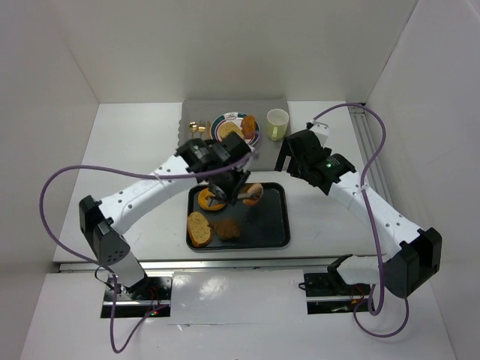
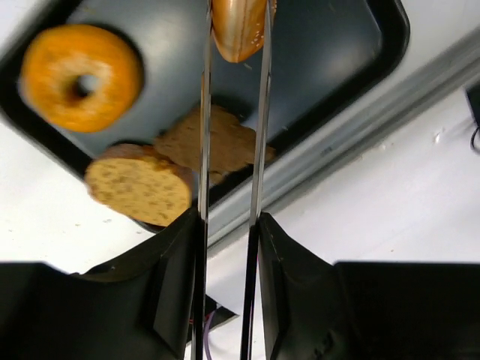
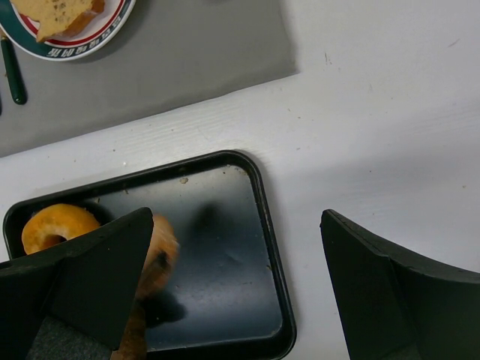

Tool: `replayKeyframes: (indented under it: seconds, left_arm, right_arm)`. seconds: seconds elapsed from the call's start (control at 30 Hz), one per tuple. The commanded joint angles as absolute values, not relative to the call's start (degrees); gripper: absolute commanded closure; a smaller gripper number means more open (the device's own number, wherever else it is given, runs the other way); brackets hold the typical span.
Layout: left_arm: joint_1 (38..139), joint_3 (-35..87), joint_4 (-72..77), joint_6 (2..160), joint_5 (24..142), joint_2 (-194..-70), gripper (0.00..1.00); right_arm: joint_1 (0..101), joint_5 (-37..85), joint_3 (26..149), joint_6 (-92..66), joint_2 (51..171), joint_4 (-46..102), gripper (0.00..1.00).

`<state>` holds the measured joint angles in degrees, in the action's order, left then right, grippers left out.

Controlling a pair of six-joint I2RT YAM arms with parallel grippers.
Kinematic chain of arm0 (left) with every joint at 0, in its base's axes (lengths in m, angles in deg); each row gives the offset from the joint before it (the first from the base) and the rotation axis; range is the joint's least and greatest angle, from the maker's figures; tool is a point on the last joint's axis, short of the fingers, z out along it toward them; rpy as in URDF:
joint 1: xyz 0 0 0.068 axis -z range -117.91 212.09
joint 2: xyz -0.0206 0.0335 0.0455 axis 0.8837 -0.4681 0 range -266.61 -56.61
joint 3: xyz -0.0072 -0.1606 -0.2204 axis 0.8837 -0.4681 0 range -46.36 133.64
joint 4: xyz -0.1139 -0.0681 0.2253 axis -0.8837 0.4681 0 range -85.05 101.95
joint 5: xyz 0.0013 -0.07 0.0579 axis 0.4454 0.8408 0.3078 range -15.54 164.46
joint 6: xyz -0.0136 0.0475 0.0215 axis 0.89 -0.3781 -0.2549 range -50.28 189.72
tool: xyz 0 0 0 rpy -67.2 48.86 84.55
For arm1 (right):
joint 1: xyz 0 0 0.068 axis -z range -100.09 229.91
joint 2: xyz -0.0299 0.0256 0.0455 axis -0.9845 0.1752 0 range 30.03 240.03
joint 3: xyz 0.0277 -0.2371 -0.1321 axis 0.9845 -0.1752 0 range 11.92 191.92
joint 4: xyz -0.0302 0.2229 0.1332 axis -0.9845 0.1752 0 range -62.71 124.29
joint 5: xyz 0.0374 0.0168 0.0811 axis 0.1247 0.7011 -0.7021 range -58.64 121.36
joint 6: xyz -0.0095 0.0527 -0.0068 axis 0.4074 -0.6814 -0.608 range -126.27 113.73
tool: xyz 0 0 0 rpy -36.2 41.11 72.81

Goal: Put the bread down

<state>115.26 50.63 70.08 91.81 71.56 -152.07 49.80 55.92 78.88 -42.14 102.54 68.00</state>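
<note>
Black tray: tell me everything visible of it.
The black tray is a shallow rectangle with rounded corners and a raised rim, looking like dark metal. It lies flat on the white table, just nearer than the grey mat. A ring-shaped bagel, a bread slice and a flat brown piece rest on its left part.

Left hand [image 2: 235, 30] pinched, right [image 3: 236, 247] seemingly splayed

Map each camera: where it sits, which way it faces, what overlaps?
Top external: above and behind the bases, looking down; both arms show, tray mid-frame.
Left wrist: on the left arm, looking along the left tool, shut on bread over the tray.
Right wrist: above the tray's right end, looking down; open right tool frames it.
Shared: all three show the donut and tray.
</note>
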Motion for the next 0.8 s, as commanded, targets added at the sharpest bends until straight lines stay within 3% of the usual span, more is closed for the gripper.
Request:
replayKeyframes:
  seconds: [0.0,0.23,0.37,0.67,0.77]
  left_arm:
    - [106.3,54.2,70.7,89.6,71.6,-147.5,0.92]
    - [87.2,59.7,60.3,92.8,78.0,-152.1,0.92]
    - [81.6,64.0,53.3,96.3,82.2,-157.8,0.92]
    - [78.8,83.5,52.9,100.2,88.1,-177.9,0.89]
    - [78.8,84.1,52.1,101.6,89.3,-180.7,0.85]
  right_arm:
    - [50.1,56.1,79.4,-41.3,101.7,66.1,0.00]
    - [50.1,56.1,78.4,-40.7,99.0,64.4,0.00]
    - [50.1,55.4,77.8,-40.2,99.0,64.4,0.00]
    - [50.1,55.4,77.8,-41.3,98.5,66.3,0.00]
    - [50.1,56.1,77.8,-41.9,98.5,66.9,0.00]
